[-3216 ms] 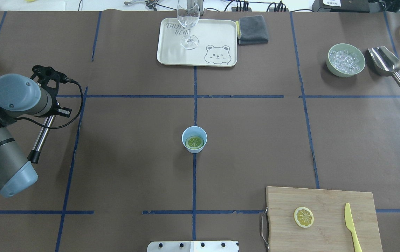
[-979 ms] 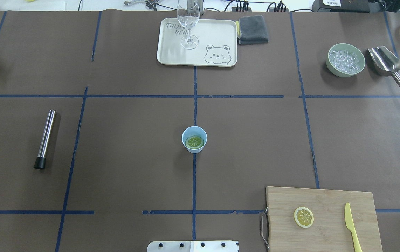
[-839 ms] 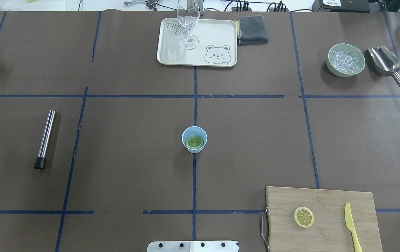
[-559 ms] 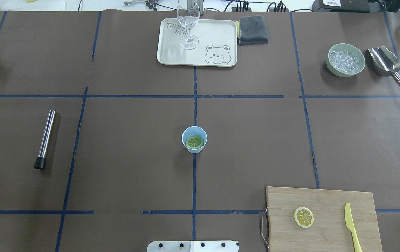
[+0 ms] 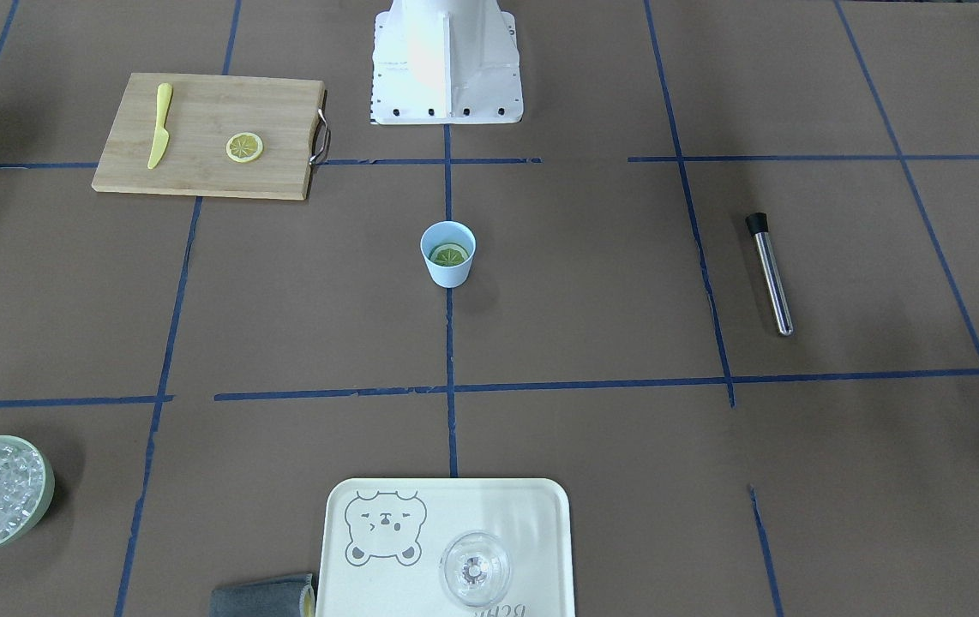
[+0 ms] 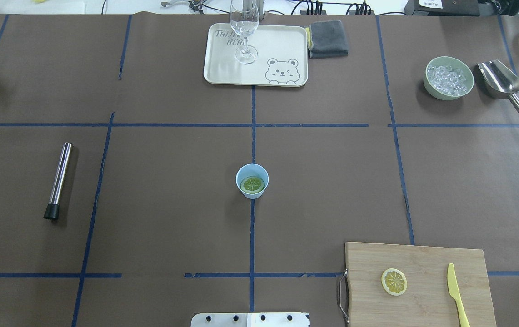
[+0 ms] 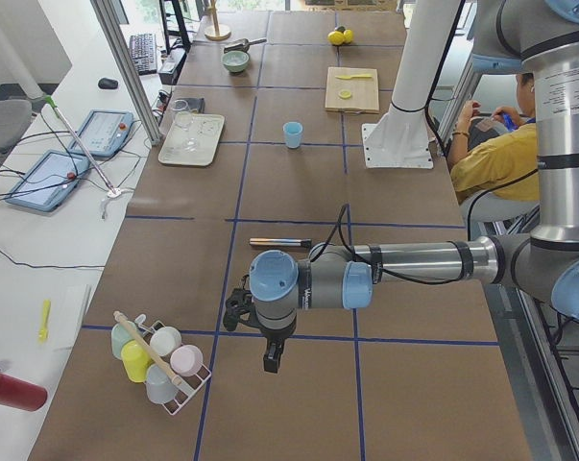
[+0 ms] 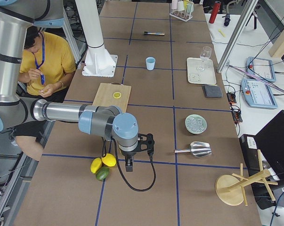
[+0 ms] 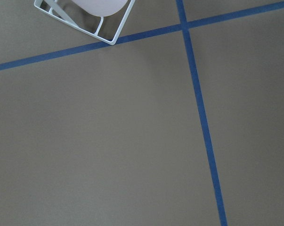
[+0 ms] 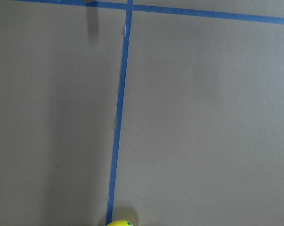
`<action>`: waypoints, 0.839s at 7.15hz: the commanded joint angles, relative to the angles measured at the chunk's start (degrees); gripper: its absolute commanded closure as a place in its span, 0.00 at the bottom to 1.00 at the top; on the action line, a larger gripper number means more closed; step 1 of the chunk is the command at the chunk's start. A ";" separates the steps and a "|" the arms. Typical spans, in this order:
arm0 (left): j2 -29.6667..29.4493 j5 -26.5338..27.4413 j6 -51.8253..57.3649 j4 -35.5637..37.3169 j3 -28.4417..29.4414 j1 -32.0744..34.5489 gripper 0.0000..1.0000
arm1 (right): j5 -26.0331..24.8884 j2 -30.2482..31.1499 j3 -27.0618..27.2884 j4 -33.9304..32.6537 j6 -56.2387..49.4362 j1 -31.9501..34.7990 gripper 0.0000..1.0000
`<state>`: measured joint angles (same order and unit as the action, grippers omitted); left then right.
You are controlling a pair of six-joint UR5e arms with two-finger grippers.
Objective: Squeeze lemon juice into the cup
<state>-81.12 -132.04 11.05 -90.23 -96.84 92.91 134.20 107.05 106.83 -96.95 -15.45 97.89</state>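
Brown paper, crossed by blue tape lines, is spread over the table (image 6: pixel 173 204), and the cup (image 5: pixel 447 272) is stood upright at its middle, right on one of the tape lines, with a greenish citrus slice (image 6: pixel 252 184) lying flat inside it. The lemon (image 6: pixel 394 281) is laid cut face up on the bamboo cutting board (image 6: pixel 423 259) at the near edge on the robot's right, well apart from the cup, and a yellow toy knife (image 6: pixel 456 293) is laid beside it on the same board without touching it. A steel rod with a black tip (image 6: pixel 58 179) is laid on the robot's left side. At the far edge a cream tray (image 6: pixel 277 45) is set with a clear stemmed glass (image 6: pixel 244 27) on it, and a folded grey cloth (image 6: pixel 328 38) is placed just beside the tray. A pale green bowl (image 6: pixel 449 96) of ice and a metal scoop (image 6: pixel 500 79) are seen far right. The left gripper (image 7: pixel 270 357) is held pointing down over the table's left end, near a wire rack of pastel cups (image 7: pixel 159 360); the right gripper (image 8: pixel 128 165) is held likewise over the right end, just beside three whole fruits (image 8: pixel 103 165) (two yellow, one green). Both claws are open.
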 commanded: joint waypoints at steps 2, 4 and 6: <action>-0.44 0.29 -4.81 0.76 -3.08 0.17 0.00 | 0.00 0.00 0.13 0.00 0.15 0.02 0.00; -0.18 0.21 -4.46 0.50 -5.63 -0.01 0.00 | 0.00 0.00 0.13 0.00 -0.02 0.02 0.00; 0.08 0.12 -4.46 0.49 -5.55 0.08 0.00 | 0.09 0.09 0.13 0.00 0.07 0.02 0.00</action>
<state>-81.17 -131.88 6.60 -89.71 -102.30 92.99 134.27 107.10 106.96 -96.94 -15.43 97.91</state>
